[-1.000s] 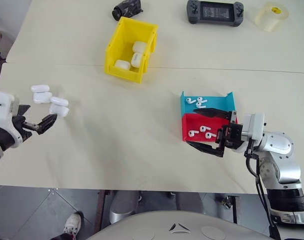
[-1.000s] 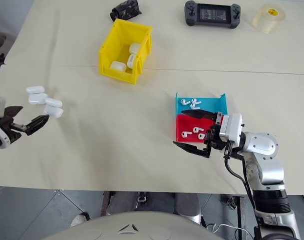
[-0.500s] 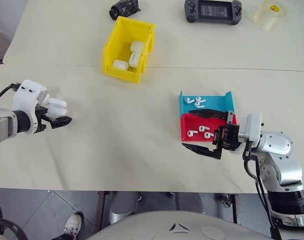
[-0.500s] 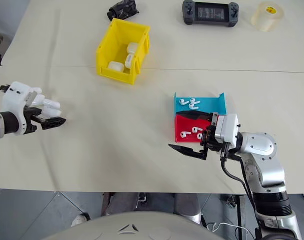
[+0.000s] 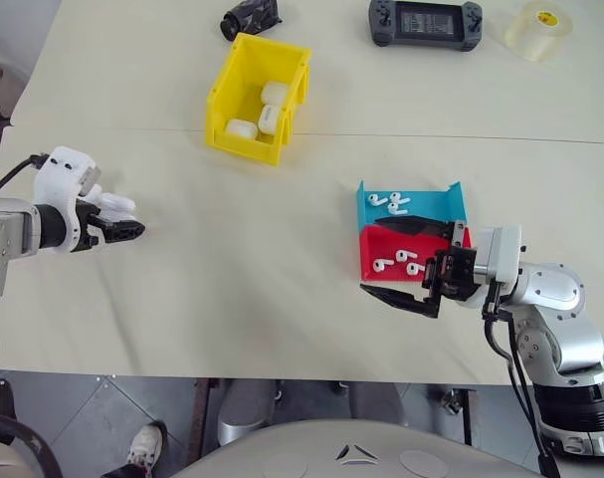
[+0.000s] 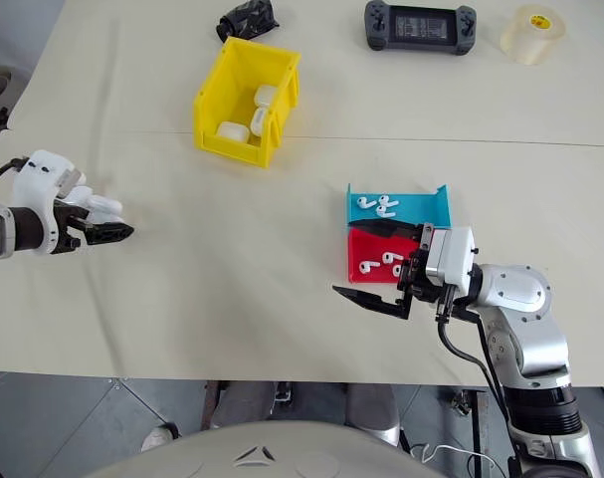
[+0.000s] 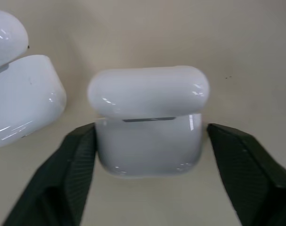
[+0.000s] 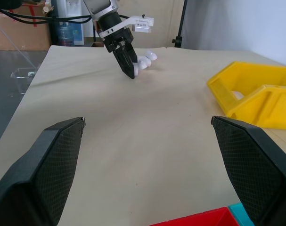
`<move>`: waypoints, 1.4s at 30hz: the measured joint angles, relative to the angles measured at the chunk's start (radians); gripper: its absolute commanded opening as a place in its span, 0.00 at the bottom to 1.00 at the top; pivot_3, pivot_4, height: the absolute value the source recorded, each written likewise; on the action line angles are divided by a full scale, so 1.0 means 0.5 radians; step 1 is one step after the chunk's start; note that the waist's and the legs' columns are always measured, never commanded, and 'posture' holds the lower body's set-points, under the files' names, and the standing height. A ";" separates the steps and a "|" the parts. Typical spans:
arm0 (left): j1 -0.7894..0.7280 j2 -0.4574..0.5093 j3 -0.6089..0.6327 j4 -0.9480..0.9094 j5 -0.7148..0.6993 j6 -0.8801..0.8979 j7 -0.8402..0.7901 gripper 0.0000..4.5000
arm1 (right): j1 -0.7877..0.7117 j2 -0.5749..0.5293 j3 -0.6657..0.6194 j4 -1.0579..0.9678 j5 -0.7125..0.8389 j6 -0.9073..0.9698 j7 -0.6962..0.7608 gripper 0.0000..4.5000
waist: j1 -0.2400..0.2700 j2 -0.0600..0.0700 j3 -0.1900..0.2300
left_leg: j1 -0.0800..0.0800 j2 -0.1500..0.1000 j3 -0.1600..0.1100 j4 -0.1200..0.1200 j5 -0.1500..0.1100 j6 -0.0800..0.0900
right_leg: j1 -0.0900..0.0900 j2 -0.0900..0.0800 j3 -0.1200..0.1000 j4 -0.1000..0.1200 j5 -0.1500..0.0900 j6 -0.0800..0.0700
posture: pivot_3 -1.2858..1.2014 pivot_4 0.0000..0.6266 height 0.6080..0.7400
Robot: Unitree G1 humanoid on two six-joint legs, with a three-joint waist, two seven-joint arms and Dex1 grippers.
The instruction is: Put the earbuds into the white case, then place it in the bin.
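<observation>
At the table's point(image 5: 232, 249) left edge, the left gripper point(image 7: 150, 141) was clamped on a white case point(image 7: 150, 122), its fingers point(image 7: 79, 155) pressed to both sides; one more case point(image 7: 20, 94) lay just beside it. Further along and farther back stood the yellow bin point(image 5: 257, 100), with cases inside. Earbuds point(image 5: 401, 264) lay in the red tray point(image 5: 369, 251) and the blue tray point(image 5: 431, 204). The right gripper point(image 5: 411, 264) hung spread wide at the red tray, holding nothing.

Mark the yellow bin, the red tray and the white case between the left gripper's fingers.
yellow bin point(image 5: 225, 98): left eye view, on its left wall.
red tray point(image 5: 367, 257): left eye view, on its left edge.
white case point(image 7: 150, 141): left wrist view, on its lower body, below the lid seam.
</observation>
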 measured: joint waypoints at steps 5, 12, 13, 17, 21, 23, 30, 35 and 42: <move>0.037 -0.029 0.064 -0.004 0.009 -0.019 -0.009 0.62 | 0.002 0.000 0.000 0.000 0.000 0.000 -0.009 1.00 | -0.001 0.000 0.000 | 0.000 0.000 0.000 0.000 0.000 0.000 | -0.001 0.000 0.001 0.000 0.000 0.000 | 0.52 0.24 1.00; 0.355 -0.287 0.442 -0.188 -0.091 -0.361 -0.109 0.62 | 0.013 -0.004 -0.008 0.001 -0.002 -0.002 -0.018 1.00 | 0.008 -0.001 0.000 | -0.003 0.000 -0.001 0.002 0.000 0.000 | -0.002 -0.003 0.001 0.000 0.000 0.000 | 0.52 0.24 1.00; 0.382 -0.314 0.452 -0.210 -0.109 -0.424 -0.133 0.62 | 0.014 -0.004 -0.008 0.001 -0.003 -0.002 -0.018 1.00 | 0.013 -0.002 0.000 | -0.004 0.000 -0.001 0.003 0.000 0.000 | -0.002 -0.003 0.000 -0.001 0.000 0.000 | 0.52 0.24 1.00; 0.529 -0.594 0.697 -0.336 -0.210 -1.010 -0.374 0.62 | 0.017 -0.019 -0.019 0.020 -0.005 -0.006 -0.013 1.00 | 0.016 -0.003 0.000 | -0.004 0.001 0.001 0.003 0.000 0.000 | -0.002 -0.003 0.000 -0.004 0.000 0.000 | 0.52 0.24 1.00; 0.636 -0.805 0.737 -0.429 -0.281 -1.536 -0.640 0.62 | 0.011 -0.051 -0.047 0.046 -0.006 -0.010 -0.007 1.00 | 0.018 -0.004 0.000 | -0.003 0.002 0.001 0.005 0.000 0.000 | 0.001 -0.002 -0.002 -0.007 0.000 0.000 | 0.52 0.24 1.00; 0.675 -0.823 0.701 -0.429 -0.277 -1.671 -0.719 0.62 | 0.021 -0.066 -0.088 0.046 -0.006 -0.014 -0.007 1.00 | 0.019 -0.004 0.000 | -0.002 0.003 0.001 0.006 0.000 -0.001 | 0.002 -0.001 -0.002 -0.007 0.000 0.000 | 0.52 0.24 1.00; 0.605 -1.107 0.362 -0.404 -0.182 -2.189 -0.880 0.62 | 0.230 -0.147 -0.283 0.015 -0.006 -0.043 -0.047 1.00 | 0.053 -0.004 0.000 | -0.003 0.000 -0.001 0.011 -0.002 0.003 | 0.007 -0.003 -0.003 -0.007 0.001 0.002 | 0.52 0.24 1.00; 0.562 -1.281 0.133 -0.373 -0.143 -2.387 -0.940 0.62 | 0.485 -0.204 -0.507 -0.049 -0.006 -0.061 -0.070 1.00 | 0.047 -0.004 -0.001 | -0.002 0.001 0.001 0.011 -0.002 0.004 | 0.008 0.000 -0.003 -0.008 0.001 0.002 | 0.52 0.24 1.00; 0.468 -1.547 -0.219 -0.316 -0.140 -2.522 -1.094 0.62 | 0.914 -0.242 -1.007 -0.135 0.003 -0.096 -0.063 1.00 | 0.053 -0.003 -0.001 | -0.001 0.001 0.002 0.011 -0.001 0.006 | 0.015 0.003 -0.002 -0.017 0.003 0.006 | 0.52 0.24 1.00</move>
